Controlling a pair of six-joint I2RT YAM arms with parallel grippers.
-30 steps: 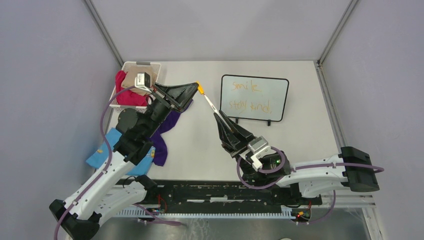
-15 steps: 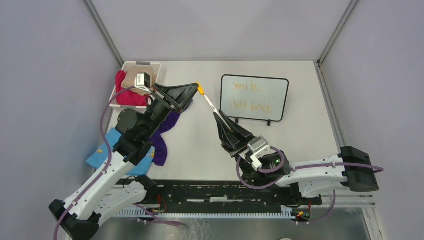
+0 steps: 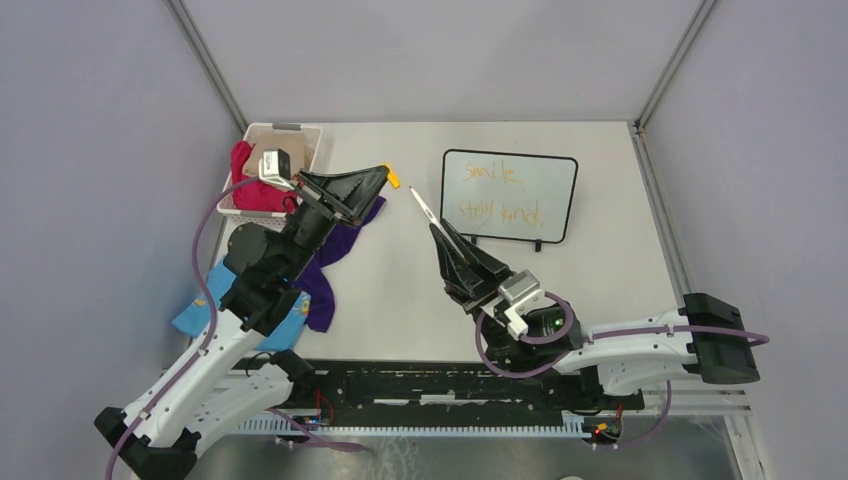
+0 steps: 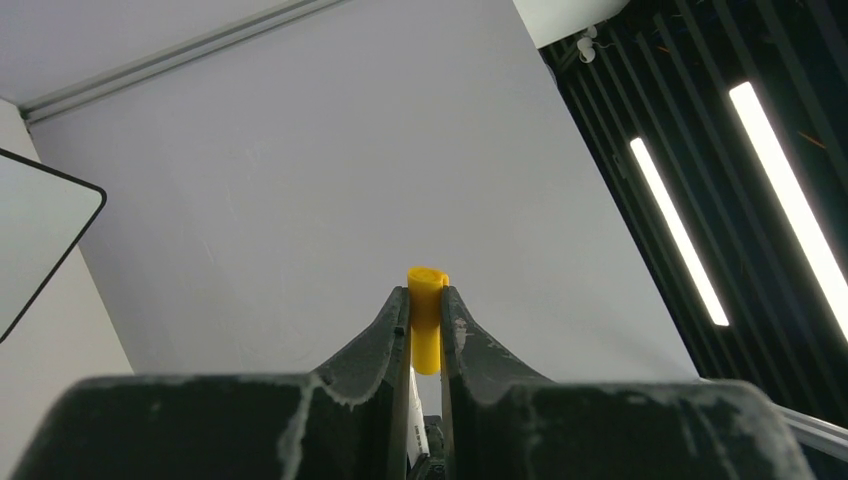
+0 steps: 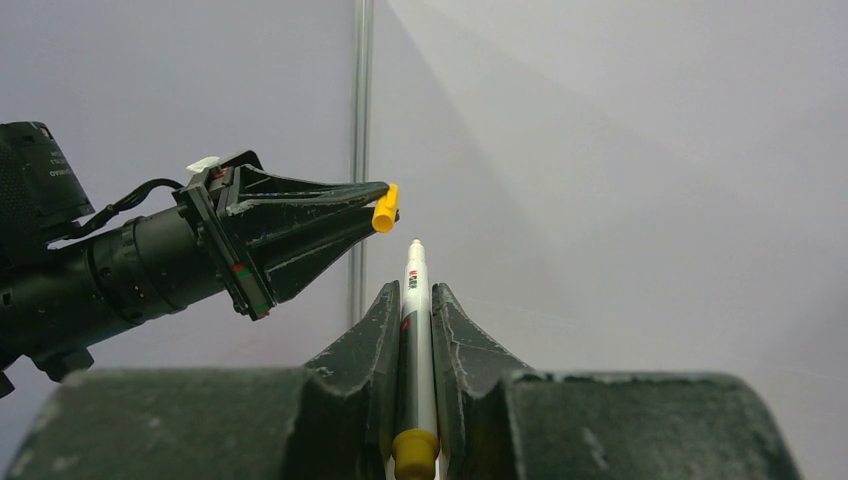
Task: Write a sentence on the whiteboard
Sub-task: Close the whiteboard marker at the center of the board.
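Top external view shows the whiteboard [image 3: 510, 197] standing on its feet at the far right of the table [image 3: 390, 290], with the sentence [image 3: 497, 192] across it in two orange lines. The board lies just right of and beyond the right gripper [image 3: 440, 232], the nearer claw, which is clamped on a pen [image 3: 425, 207]. The pen's long axis runs far-left, so its tip points away from the board toward a yellow cap [image 3: 394, 180]. The left gripper [image 3: 383, 176] pinches that cap. A small gap parts tip and cap. Recapping looks to be next, and it needs the two lined up.

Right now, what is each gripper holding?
Left gripper: shut on the yellow cap.
Right gripper: shut on the marker.
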